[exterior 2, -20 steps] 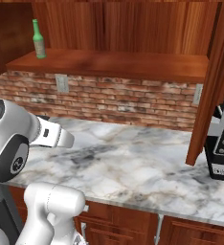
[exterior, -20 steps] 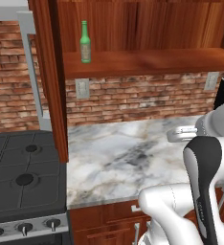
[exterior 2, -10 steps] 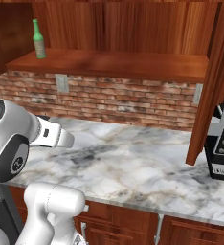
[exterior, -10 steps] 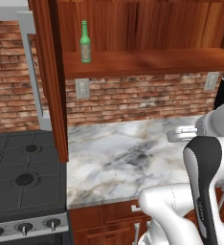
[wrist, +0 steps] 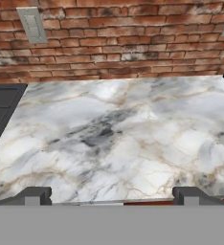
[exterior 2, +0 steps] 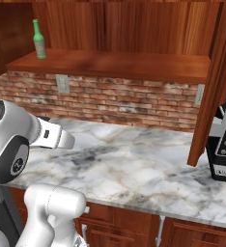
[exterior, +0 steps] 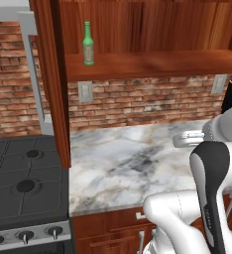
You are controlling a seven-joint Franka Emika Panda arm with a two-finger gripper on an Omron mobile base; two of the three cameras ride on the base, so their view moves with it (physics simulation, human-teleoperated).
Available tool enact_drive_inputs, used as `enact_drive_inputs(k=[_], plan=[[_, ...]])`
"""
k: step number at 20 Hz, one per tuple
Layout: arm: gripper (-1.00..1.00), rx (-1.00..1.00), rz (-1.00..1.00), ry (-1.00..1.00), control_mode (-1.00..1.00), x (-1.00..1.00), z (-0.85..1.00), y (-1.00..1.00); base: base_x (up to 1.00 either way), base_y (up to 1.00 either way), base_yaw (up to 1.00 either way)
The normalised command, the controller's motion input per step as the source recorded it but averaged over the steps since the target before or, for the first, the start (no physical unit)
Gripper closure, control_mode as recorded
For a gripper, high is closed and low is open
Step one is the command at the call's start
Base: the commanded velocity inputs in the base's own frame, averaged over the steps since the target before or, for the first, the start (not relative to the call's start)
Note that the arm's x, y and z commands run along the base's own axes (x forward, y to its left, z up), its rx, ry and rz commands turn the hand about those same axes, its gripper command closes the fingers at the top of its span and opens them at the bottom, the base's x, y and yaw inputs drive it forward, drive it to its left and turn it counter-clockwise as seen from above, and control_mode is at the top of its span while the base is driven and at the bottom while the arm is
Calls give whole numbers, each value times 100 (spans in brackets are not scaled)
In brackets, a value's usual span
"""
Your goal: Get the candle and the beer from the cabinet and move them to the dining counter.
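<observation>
Up in the left base view, the beer is seen standing upright in the upper left of the frame, near the left end of the open shelf of the cabinet, just right of the cabinet's tall side panel. Below the shelf a red brick wall is shown with a grey outlet plate, and under it a marble worktop is spread across the middle of the frame. A dark stove with round burners and knobs is set at the lower left, touching the worktop's edge. The white arm is seen at the lower right. In the right base view, the beer is placed at the upper left of the frame, upright on the left end of the shelf of the cabinet; the brick wall and the marble worktop are laid out beneath it, and a dark appliance is cut off at the right edge. In the hand view, the gripper is shown at the bottom of the frame with its two dark fingertips spread wide apart and nothing between them, above the marble worktop, with the brick wall across the top and the corner of the stove at the left edge.
</observation>
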Motion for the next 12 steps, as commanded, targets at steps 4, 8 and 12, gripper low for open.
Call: enact_drive_inputs(k=[4,8,12], plan=[[-100,0,0,0,100,0,0,0,0,0,0],[-100,0,0,0,-100,0,0,0,0,0,0],[-100,0,0,0,-100,0,0,0,0,0,0]])
